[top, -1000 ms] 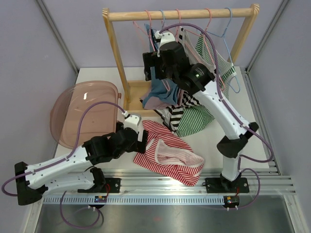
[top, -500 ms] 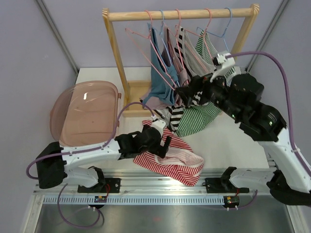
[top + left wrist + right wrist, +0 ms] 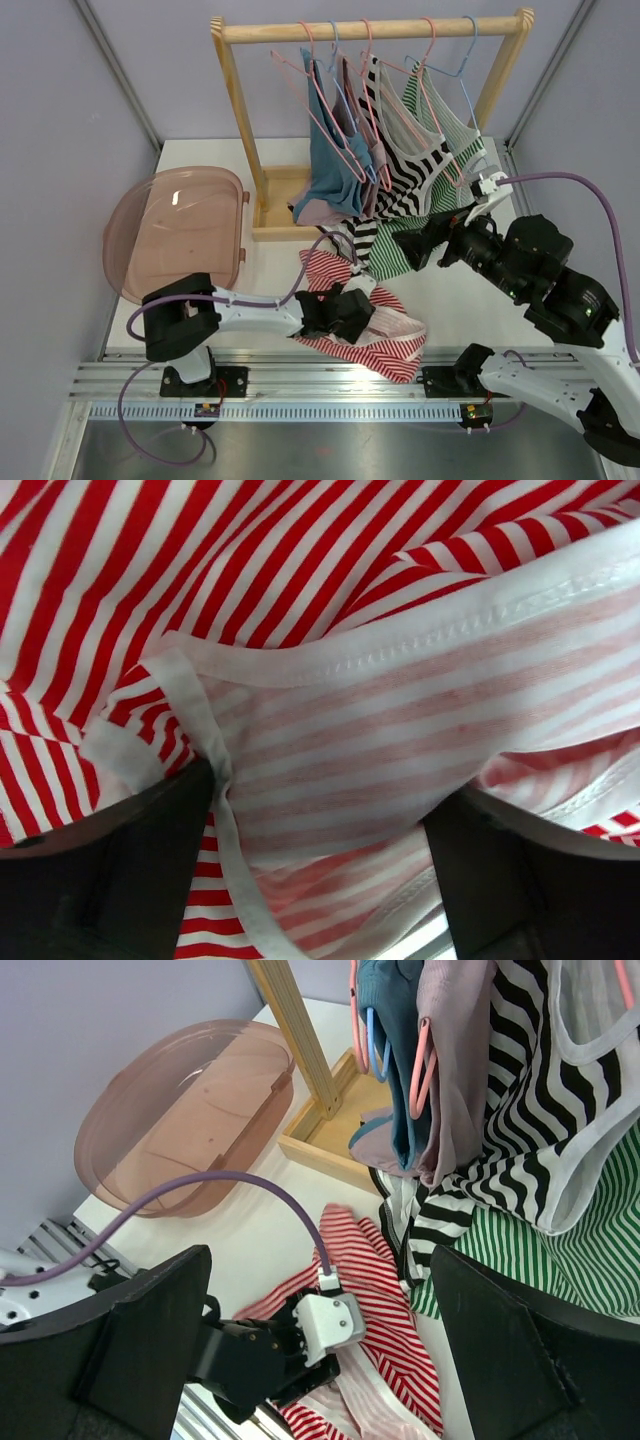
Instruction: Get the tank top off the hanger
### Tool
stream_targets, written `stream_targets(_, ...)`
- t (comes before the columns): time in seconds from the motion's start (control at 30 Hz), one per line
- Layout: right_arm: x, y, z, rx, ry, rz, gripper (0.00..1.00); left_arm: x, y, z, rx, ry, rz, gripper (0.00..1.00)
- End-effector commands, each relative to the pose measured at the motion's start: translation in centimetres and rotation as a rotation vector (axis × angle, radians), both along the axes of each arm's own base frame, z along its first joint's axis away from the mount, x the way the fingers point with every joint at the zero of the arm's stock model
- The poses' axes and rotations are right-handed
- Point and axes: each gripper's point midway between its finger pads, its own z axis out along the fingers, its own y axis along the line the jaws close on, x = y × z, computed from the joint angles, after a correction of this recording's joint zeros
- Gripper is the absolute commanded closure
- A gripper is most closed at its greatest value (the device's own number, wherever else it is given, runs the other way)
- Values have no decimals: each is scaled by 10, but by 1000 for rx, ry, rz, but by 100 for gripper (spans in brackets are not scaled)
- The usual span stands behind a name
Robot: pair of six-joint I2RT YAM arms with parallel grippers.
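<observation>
Lying crumpled on the white counter (image 3: 265, 265), the red-and-white striped tank top with white trim (image 3: 385, 345) sits near the front edge, off any hanger and in front of the wooden clothes rack (image 3: 370, 28). The left arm reaches low across the counter, and the left pincer (image 3: 320, 800) is pressed down onto the tank top. Its jaws stand wide, with a white-edged fold of the striped cloth lying between them and touching the left finger. The right pincer (image 3: 408, 248) hangs in the air in front of the right half of the rack, just beside the low hem of a green-and-white striped garment (image 3: 445, 130). Its jaws are spread wide with nothing between them. On the rack, a blue top (image 3: 325, 150) and a black-and-white striped top (image 3: 400, 165) hang from thin wire hangers. A translucent pink plastic tub (image 3: 175, 235) rests on the counter's left side, well apart from the tank top.
</observation>
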Motion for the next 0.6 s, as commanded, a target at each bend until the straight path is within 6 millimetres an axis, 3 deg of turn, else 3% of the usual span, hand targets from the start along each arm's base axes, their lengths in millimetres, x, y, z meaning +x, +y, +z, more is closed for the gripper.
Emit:
stream_targets(0.0, -7, -4, 6, 26, -9, 6, 1, -16, -6, -25, 42, 45, 26, 53)
stream_targets(0.1, -11, -10, 7, 28, -17, 0, 0, -20, -3, -25, 75, 26, 50, 95)
stream_targets(0.13, -13, -12, 9, 34, -26, -1, 0, -20, -1, -20, 83, 22, 69, 100)
stream_targets(0.27, -13, -17, 9, 28, -37, -16, 0, -8, 11, 17, 59, -50, 145, 100)
stream_targets(0.37, -10, -20, 9, 12, -45, -34, 0, 12, 29, 65, 34, -170, 245, 100)
stream_targets(0.4, -7, -23, 8, 9, -46, -53, 1, 16, 33, 89, -16, -195, 272, 100)
stream_targets(0.43, -6, -24, 7, 0, -47, -65, 1, 18, 45, 98, 3, -216, 289, 100)
stream_targets(0.57, 1, -29, 6, -4, -46, -117, 1, 30, 69, 164, -76, -318, 362, 100)
